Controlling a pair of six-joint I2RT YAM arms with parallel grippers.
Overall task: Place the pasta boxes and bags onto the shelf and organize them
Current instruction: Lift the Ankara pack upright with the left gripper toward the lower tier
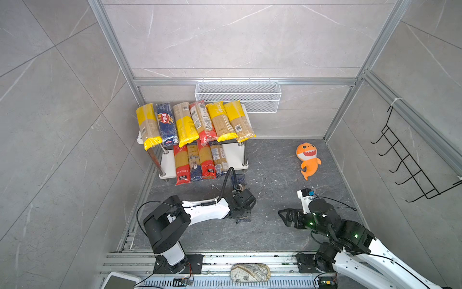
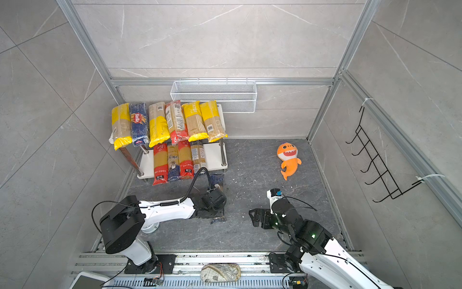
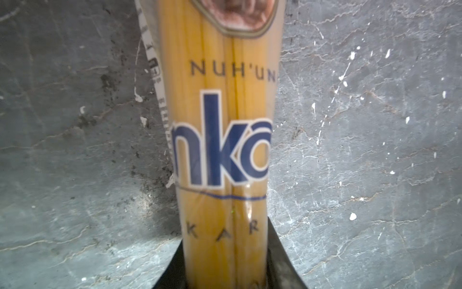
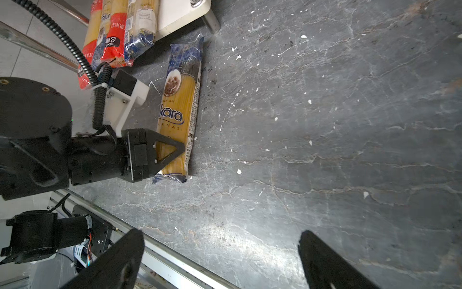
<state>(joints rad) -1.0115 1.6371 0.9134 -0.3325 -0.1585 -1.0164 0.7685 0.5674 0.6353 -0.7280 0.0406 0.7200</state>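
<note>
Shelf [image 1: 237, 152]: upper board full, six packs [image 1: 195, 123] side by side, front ends hanging over the edge. Lower board holds four packs [image 1: 200, 162], also overhanging. Bare board shows at both its ends.

Spaghetti pack [image 4: 178, 112]: the last one, lying flat on the floor [image 4: 325, 125] just in front of the shelf's right leg.

Left gripper [image 3: 226, 270]: clamped across this pack, fingers pressed on both long sides, well off-centre toward the end farthest from the shelf.

Right gripper [image 4: 221, 240]: fingers spread wide, empty, over bare floor, well apart from the pack.

Risks, judged:
- Off-centre hold: the long free end probably droops or pivots on lifting, and may catch the shelf leg or the lower board's edge.
- Narrow free slot: a skewed entry could nudge the overhanging neighbours off.
- Slick film could slide out, and a hard squeeze could snap strands. White flecks [image 4: 239, 171] already litter the floor.
</note>
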